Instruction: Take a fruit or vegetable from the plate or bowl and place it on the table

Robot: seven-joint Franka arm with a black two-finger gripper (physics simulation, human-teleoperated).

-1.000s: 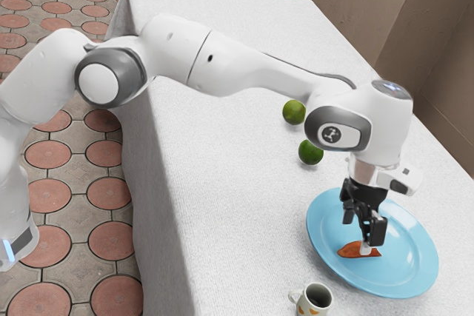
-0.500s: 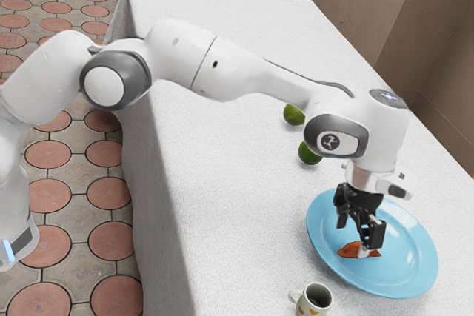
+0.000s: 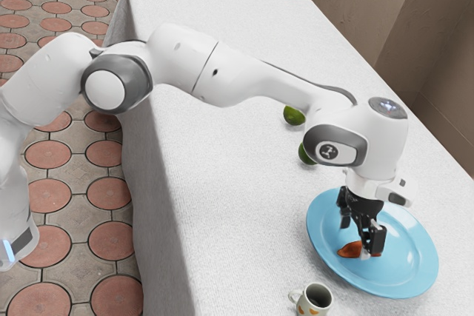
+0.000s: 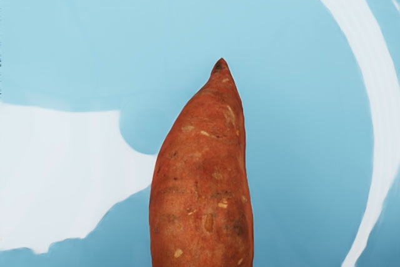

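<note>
At the near edge of the exterior view, a mug [image 3: 311,300] is seen on the desk [image 3: 237,205], its handle turned to the exterior view's left. Its outside is marked with orange, and its inside is dark. Just beyond it and to the exterior view's right, a blue plate [image 3: 418,257] is set on the white cloth [image 3: 222,257] by which the desk is covered.

The sweet potato [image 3: 349,250] is laid on the plate, toward the side near the mug. Directly over it the claw [image 3: 360,239] is held low, pointed down, with its fingers spread well apart and nothing gripped. Whether the sweet potato is touched by either finger cannot be told. In the wrist view it is seen lying on the plate, its tapered tip bare and pale reflections spread to both sides of it.

Farther off, past the plate and more to the exterior view's left, two green limes are seen on the desk: the nearer lime [image 3: 305,155], partly hidden by the arm [image 3: 237,79], and beyond it the farther lime [image 3: 293,116], also partly covered.
</note>
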